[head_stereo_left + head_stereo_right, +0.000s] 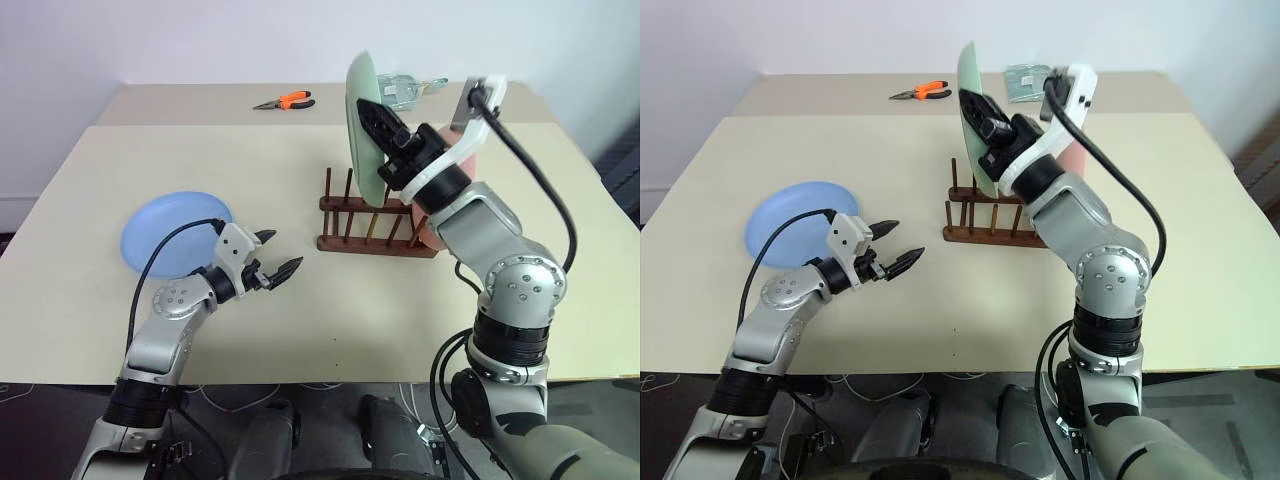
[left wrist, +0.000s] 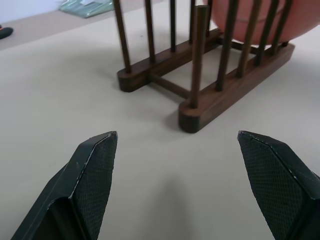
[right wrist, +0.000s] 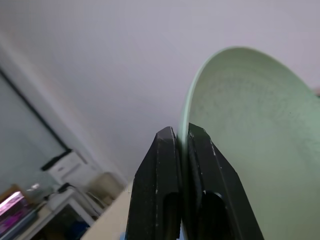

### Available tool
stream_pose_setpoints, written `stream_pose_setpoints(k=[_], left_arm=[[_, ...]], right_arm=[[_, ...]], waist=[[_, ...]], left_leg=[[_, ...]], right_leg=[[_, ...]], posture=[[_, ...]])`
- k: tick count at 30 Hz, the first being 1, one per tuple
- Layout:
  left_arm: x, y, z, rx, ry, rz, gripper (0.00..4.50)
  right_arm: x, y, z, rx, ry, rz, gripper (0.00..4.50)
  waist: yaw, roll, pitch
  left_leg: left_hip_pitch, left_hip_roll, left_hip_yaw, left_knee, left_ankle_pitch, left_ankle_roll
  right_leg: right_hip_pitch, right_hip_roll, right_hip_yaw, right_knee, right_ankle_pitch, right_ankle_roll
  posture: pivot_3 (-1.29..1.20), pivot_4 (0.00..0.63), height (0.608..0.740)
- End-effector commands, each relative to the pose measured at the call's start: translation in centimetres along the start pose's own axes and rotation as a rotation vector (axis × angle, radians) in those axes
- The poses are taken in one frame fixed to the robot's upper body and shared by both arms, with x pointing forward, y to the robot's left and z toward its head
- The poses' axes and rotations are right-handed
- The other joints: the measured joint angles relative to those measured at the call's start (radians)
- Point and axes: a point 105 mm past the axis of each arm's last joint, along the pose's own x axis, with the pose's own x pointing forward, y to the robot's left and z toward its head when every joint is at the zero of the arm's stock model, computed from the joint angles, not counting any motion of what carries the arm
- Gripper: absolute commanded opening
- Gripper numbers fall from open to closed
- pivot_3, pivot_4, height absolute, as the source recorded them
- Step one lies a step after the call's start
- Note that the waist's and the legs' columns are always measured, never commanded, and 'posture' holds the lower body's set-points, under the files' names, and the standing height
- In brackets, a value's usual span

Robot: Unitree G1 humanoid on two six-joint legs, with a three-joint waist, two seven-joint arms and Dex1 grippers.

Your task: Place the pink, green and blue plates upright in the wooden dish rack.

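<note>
Rack (image 1: 378, 225) sits mid-table with the pink plate (image 1: 455, 180) already standing at its far-right end, and the right gripper (image 1: 372, 116), pinched tight on the rim of the green plate (image 1: 362, 128), holds that plate nearly upright over the rack's middle pegs. The left gripper (image 1: 277, 262) hovers low with its 2 fingers spread wide and empty, between the rack and the blue plate (image 1: 172, 231) (flat on the table, well left). Risk, as I judge it: a thin rim pinch may let the plate swing, strike a peg top instead of a slot, and shove the light rack or topple the pink plate.
</note>
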Motion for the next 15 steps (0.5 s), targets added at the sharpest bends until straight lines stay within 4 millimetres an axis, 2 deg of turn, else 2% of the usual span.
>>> stream_pose_setpoints(k=[1,7,15], left_arm=[[0.0,-0.6,0.9,0.022,-0.033,-0.019,3.95],[0.1,-0.9,0.9,0.017,-0.032,-0.034,3.95],[0.2,-1.4,0.9,0.003,-0.032,-0.057,3.95]], right_arm=[[-0.6,0.6,1.8,-0.001,-0.081,0.012,0.07],[-1.0,-0.1,2.1,0.047,-0.104,-0.029,0.07],[-1.7,2.7,4.3,0.164,-0.190,0.087,0.07]], waist=[[-0.004,0.000,0.000],[-0.016,0.000,0.000],[-0.019,0.000,0.000]], left_leg=[[0.000,0.000,0.000,0.000,0.000,0.000],[0.000,0.000,0.000,0.000,0.000,0.000],[0.000,0.001,0.000,-0.001,0.000,0.000]], right_leg=[[0.000,0.000,0.000,0.000,0.000,0.000],[0.000,0.000,0.000,0.000,0.000,0.000],[0.000,0.000,0.000,0.000,0.000,0.000]], posture=[[0.00,0.150,0.740],[0.00,0.150,0.740],[0.00,0.150,0.740]])
